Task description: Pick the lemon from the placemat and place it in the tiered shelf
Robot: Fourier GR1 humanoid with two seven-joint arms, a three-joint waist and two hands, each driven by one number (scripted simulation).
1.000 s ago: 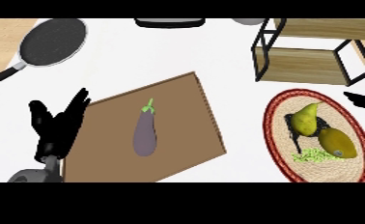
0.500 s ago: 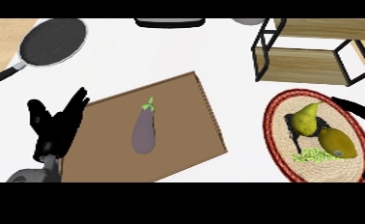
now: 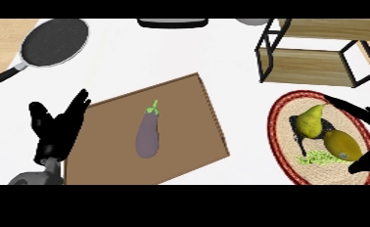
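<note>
The yellow-olive lemon (image 3: 341, 144) lies on the round woven placemat (image 3: 280, 123) with a red rim, at the lower right. A pear (image 3: 312, 120) stands just left of it. My right hand (image 3: 348, 106) comes in from the right edge; one straight black finger reaches over the mat above the lemon, another part shows below it, and neither is curled round the lemon. The tiered shelf (image 3: 311, 59), black frame with wooden boards, stands behind the mat at the upper right. My left hand (image 3: 56, 123) rests open, fingers up, at the lower left.
A purple eggplant (image 3: 147, 134) lies on a brown cutting board (image 3: 188, 103) in the middle. A dark frying pan (image 3: 54, 43) sits at the upper left. A green clump (image 3: 318, 159) lies on the mat below the pear. A dark dish (image 3: 172, 23) and a grey bowl (image 3: 249, 21) stand at the back.
My right hand has come further in from the right edge, its finger now stretching over the placemat above the lemon. The left hand has not moved.
</note>
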